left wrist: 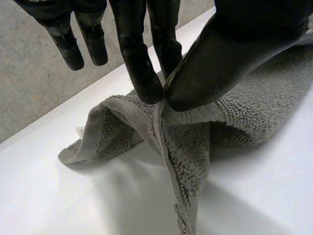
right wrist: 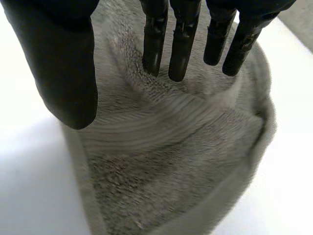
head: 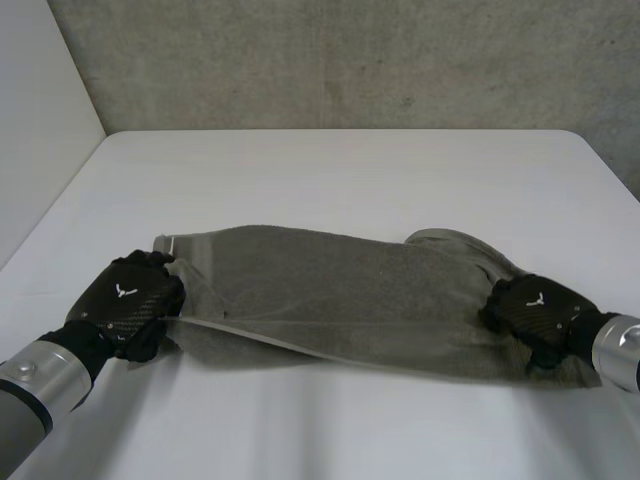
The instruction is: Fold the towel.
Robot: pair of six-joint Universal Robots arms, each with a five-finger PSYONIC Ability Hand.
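White table, with a grey concrete wall beyond both hands.

The grey towel lies on the table between the two hands. Its long axis runs straight from the left hand to the right hand, one short end pointing at each. It lies mostly flat. The long edge nearer the hands is lifted in a taut line from the left hand and drops back to the table toward the right hand. The end by the right hand is humped up just past its fingers.

The left arm and right arm reach in from the near side, one to each towel end.

Left hand: at the towel's left end, on the near corner. In the left wrist view the thumb and one finger pinch the hemmed edge, which is raised off the table, with cloth hanging down below the pinch in a fold. The other fingers are straight, off to the side and clear of the cloth.

Right hand: over the towel's right end. In the right wrist view the fingers are straight and close together, tips down at the pile. The thumb is spread well apart from them, nothing pinched. I can't tell whether the tips touch the cloth. A rounded ridge of towel sits under the palm, between thumb and fingers.

A small white label sits at the towel corner beyond the left fingertips.
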